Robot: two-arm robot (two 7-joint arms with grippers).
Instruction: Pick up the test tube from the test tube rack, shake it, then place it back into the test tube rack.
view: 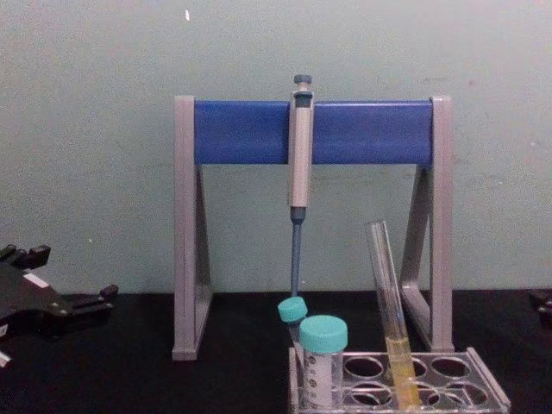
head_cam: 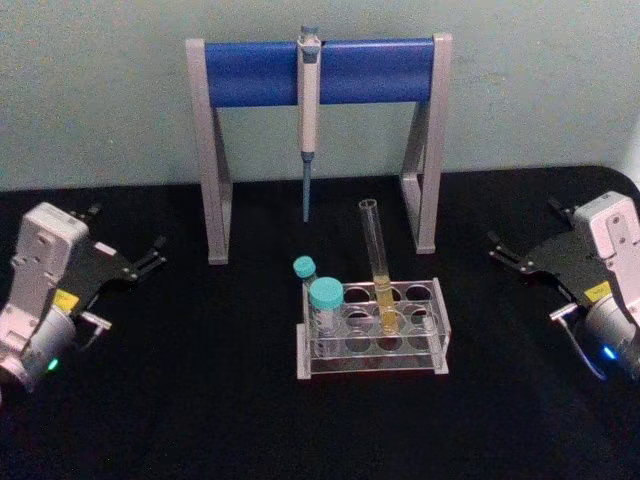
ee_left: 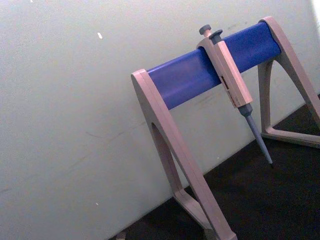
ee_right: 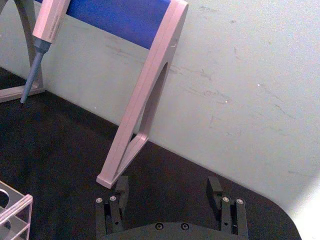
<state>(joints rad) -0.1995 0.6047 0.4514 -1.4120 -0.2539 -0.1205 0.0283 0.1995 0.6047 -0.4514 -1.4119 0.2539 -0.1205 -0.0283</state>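
The test tube (head_cam: 377,262) (view: 386,289) is a long clear tube with yellow liquid at its bottom. It stands slightly tilted in a middle hole of the clear test tube rack (head_cam: 441,332) (view: 485,381) at the table's centre. My left gripper (head_cam: 125,231) (view: 73,274) rests far to the left of the rack, open and holding nothing. Far to the right sits my right gripper (head_cam: 525,230) (ee_right: 167,187), with its fingers spread wide and nothing between them. A corner of the rack (ee_right: 13,210) shows in the right wrist view.
Two teal-capped tubes (head_cam: 324,298) (view: 323,338) stand at the rack's left end. Behind the rack is a tall grey stand with a blue crossbar (head_cam: 250,72) (ee_left: 190,77) (ee_right: 120,15), and a pipette (head_cam: 308,130) (view: 299,155) hangs from it. The table is covered in black cloth.
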